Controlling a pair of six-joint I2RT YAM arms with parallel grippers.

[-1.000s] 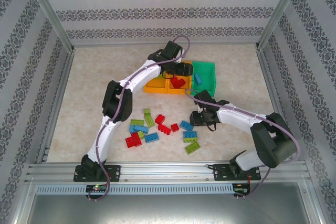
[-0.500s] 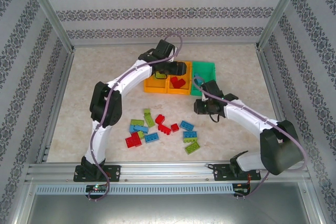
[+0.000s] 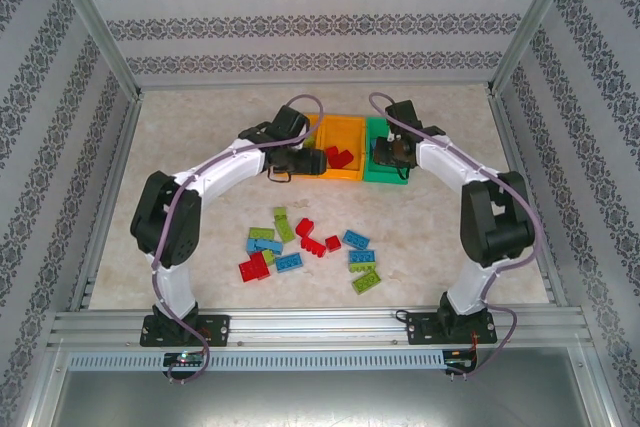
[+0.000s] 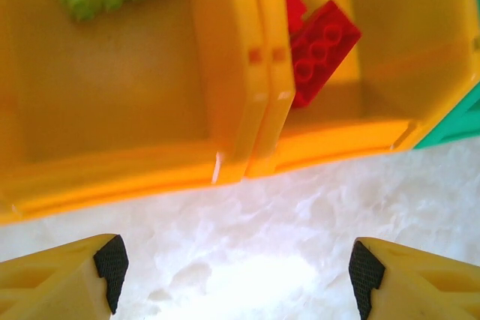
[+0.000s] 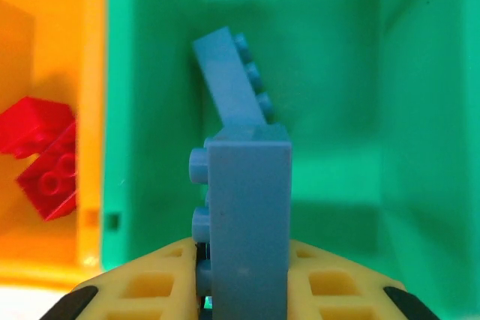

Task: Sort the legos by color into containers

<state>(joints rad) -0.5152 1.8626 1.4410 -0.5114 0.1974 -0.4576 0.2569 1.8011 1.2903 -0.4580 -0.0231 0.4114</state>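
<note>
Right pincer [image 5: 244, 286] | moved over green bin [image 5: 150, 73] | clamping blue lego [image 5: 247, 200]

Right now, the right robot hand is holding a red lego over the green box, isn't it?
Not quite: the lego is blue, not red. The right wrist view shows the right gripper shut on a blue lego over the green bin, with a second blue lego lying inside it.
</note>
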